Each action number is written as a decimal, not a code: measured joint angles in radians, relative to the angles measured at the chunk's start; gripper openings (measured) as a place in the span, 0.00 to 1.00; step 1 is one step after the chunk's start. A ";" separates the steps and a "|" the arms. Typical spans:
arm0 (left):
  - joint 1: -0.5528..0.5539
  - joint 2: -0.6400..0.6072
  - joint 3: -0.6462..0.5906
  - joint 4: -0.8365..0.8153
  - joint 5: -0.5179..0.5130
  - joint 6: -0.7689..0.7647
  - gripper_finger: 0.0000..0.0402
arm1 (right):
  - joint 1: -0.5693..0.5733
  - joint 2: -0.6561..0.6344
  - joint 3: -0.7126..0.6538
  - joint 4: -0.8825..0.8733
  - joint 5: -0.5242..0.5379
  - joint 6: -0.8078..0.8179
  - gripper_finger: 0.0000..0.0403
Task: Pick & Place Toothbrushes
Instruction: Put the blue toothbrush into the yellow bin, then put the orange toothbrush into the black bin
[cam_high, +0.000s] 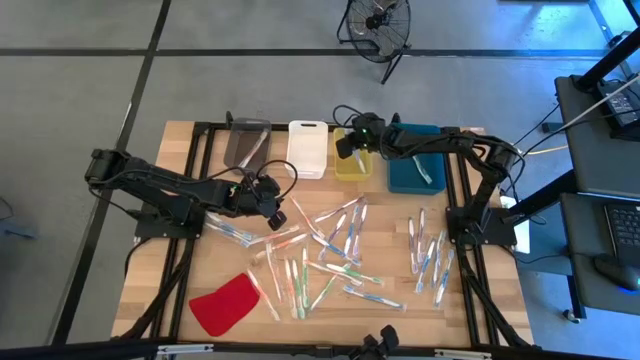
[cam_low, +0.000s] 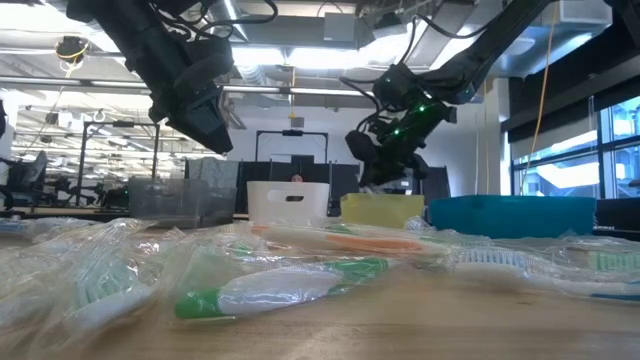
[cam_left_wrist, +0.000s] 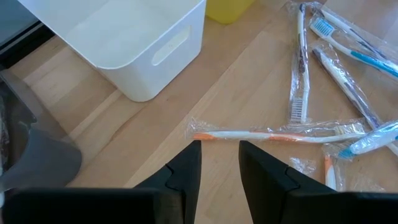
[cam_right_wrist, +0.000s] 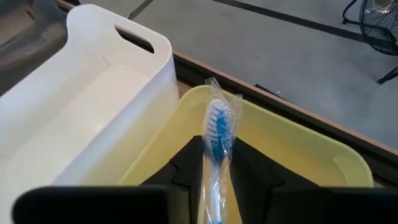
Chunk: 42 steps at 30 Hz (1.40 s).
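The right tool (cam_right_wrist: 216, 167) hangs over the yellow bin (cam_right_wrist: 298, 146) at the far edge of the surface, its two dark fingers (cam_right_wrist: 186, 165) on either side of a wrapped blue-bristled toothbrush (cam_right_wrist: 216, 134). The brush stands between them with its head pointing out over the bin's inside, so the tool is grasping it, though the fingers sit only loosely against the wrapper. In the high view this tool (cam_high: 352, 145) is above the yellow bin (cam_high: 353, 165), with the white bin (cam_high: 306, 148) just beside it on one side and the teal bin (cam_high: 415, 170) on the other. A grey clear bin (cam_high: 246, 143) stands farthest toward the left corner of the far edge.

The left tool (cam_left_wrist: 219, 163) hovers low over the wooden surface (cam_left_wrist: 155, 134), its fingers partly apart and grasping nothing. Just ahead of its tips lies an orange-and-white toothbrush (cam_left_wrist: 273, 134) in a clear wrapper. In the high view the left tool (cam_high: 272, 215) sits left of the middle of the surface.

The remaining toothbrushes (cam_high: 335, 255) lie scattered across the middle, with a smaller group (cam_high: 430, 255) near the right edge. A red cloth piece (cam_high: 226, 304) lies near the near-left corner.
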 joint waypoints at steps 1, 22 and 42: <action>0.000 0.000 0.000 0.000 0.000 0.000 0.25 | 0.000 0.000 0.000 -0.002 0.000 -0.004 0.21; 0.000 0.000 0.000 -0.005 0.208 0.061 0.26 | -0.001 -0.014 0.000 -0.012 -0.061 -0.052 0.55; 0.011 0.000 0.055 -0.069 0.396 0.094 0.46 | 0.058 -0.302 -0.001 -0.279 -0.022 -0.204 0.43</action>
